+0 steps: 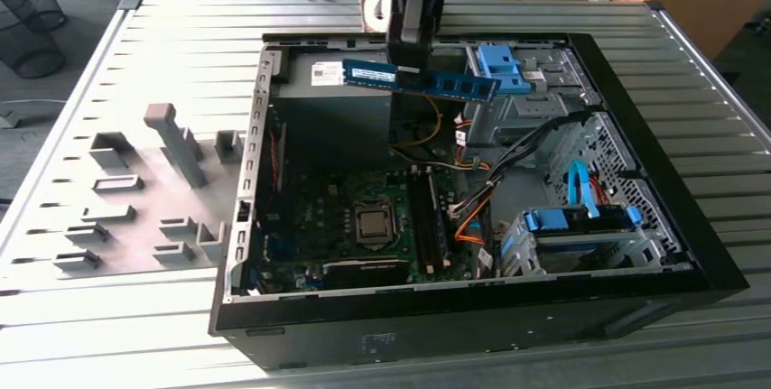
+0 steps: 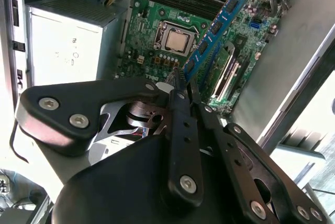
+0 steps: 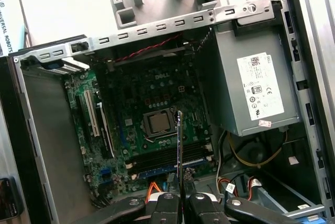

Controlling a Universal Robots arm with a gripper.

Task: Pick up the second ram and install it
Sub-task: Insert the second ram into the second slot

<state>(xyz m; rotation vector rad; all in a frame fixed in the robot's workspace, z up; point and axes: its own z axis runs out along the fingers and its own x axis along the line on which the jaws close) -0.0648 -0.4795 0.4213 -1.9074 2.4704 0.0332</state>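
Our tool [image 3: 179, 197] grips the second ram [image 3: 179, 150] aloft over the open case [image 1: 482, 326]. In the exterior view it hangs at twelve o'clock from the memory slots [image 1: 431, 222]. We judge the carry is in hand; seating calls for squaring it to a free slot.

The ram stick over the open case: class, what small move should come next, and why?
Probably rotate the wrist to line it up with the memory slots beside the processor. The end effector grips the ram stick high above the motherboard, and in the exterior view it lies crosswise to those slots.
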